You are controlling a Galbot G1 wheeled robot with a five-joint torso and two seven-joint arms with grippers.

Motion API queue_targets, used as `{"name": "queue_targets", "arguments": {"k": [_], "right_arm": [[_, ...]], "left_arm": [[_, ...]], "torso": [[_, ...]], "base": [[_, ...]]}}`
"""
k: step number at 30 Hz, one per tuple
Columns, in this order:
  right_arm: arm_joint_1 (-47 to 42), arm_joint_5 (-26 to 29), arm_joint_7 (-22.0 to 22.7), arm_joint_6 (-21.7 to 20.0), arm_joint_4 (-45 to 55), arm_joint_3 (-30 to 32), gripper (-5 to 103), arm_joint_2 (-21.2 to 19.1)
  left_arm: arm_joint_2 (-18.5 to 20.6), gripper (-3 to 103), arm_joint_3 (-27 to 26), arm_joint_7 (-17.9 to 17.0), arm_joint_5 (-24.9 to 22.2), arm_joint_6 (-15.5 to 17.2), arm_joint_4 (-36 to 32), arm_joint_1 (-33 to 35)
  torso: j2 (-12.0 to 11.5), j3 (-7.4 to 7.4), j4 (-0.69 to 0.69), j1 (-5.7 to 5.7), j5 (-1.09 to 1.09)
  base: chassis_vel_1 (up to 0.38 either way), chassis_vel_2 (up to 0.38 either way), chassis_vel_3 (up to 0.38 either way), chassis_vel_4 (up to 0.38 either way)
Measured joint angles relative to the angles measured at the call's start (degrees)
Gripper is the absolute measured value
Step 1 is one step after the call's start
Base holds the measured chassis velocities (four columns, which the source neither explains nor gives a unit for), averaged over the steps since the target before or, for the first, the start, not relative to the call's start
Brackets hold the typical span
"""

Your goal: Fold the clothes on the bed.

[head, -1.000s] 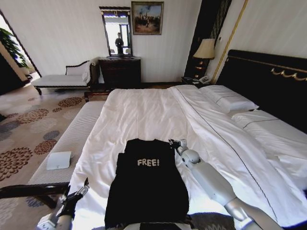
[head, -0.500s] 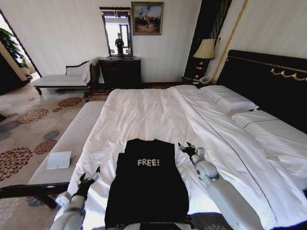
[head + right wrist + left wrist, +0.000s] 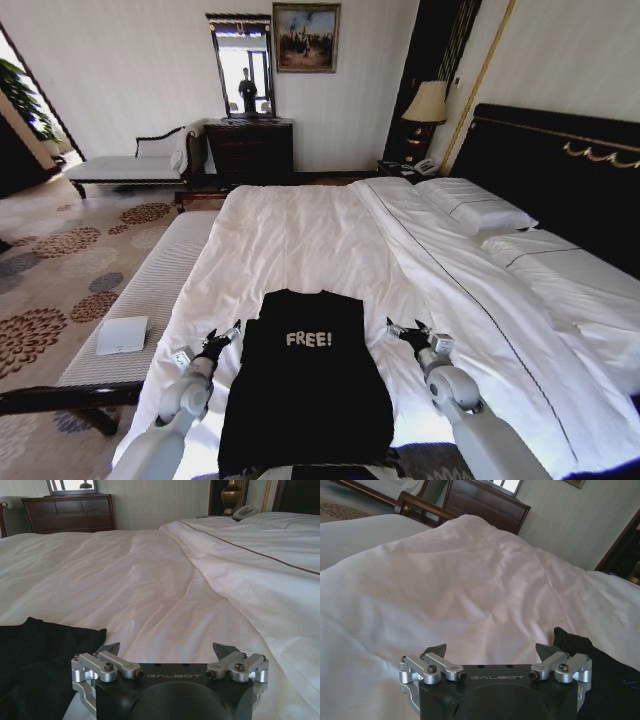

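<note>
Head view first: we see the black "FREE!" top (image 3: 306, 385) flat on the bed (image 3: 300, 240) between our left gripper (image 3: 221, 338) and right gripper (image 3: 410, 331). Each wrist view gives us spread fingers (image 3: 436, 650) (image 3: 223, 651) above white duvet (image 3: 165, 585), black cloth beside them.

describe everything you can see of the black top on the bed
The black top is soft, matte fabric with white "FREE!" lettering across the chest. It lies flat in an uneven shape, wider lower down, on the white duvet, near the bed's near edge. The left gripper and right gripper flank its upper corners, both open, neither holding it.
</note>
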Motion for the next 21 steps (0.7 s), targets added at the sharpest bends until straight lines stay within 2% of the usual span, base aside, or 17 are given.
{"name": "queue_targets", "arguments": {"k": [16, 19, 21], "right_arm": [[-0.97, 0.65, 0.13, -0.49, 0.24, 1.49, 100, -0.91], [-1.22, 0.98, 0.11, -0.58, 0.42, 1.75, 100, -1.39], [-1.41, 1.32, 0.08, -0.60, 0.53, 2.14, 100, -1.84]], "left_arm": [[-1.94, 93, 6.02, 2.28, 1.54, 1.01, 4.89, -5.67], [-2.49, 87, 6.57, 2.28, 2.58, 1.06, 6.83, -6.43], [-2.82, 78, 6.67, 2.29, 3.11, 1.06, 7.98, -6.76]], "torso": [[0.00, 0.00, -0.02, 0.00, -0.01], [0.00, 0.00, -0.02, 0.00, 0.00], [0.00, 0.00, -0.01, 0.00, -0.01]], "base": [[0.000, 0.000, 0.000, 0.000], [0.000, 0.000, 0.000, 0.000], [0.000, 0.000, 0.000, 0.000]]}}
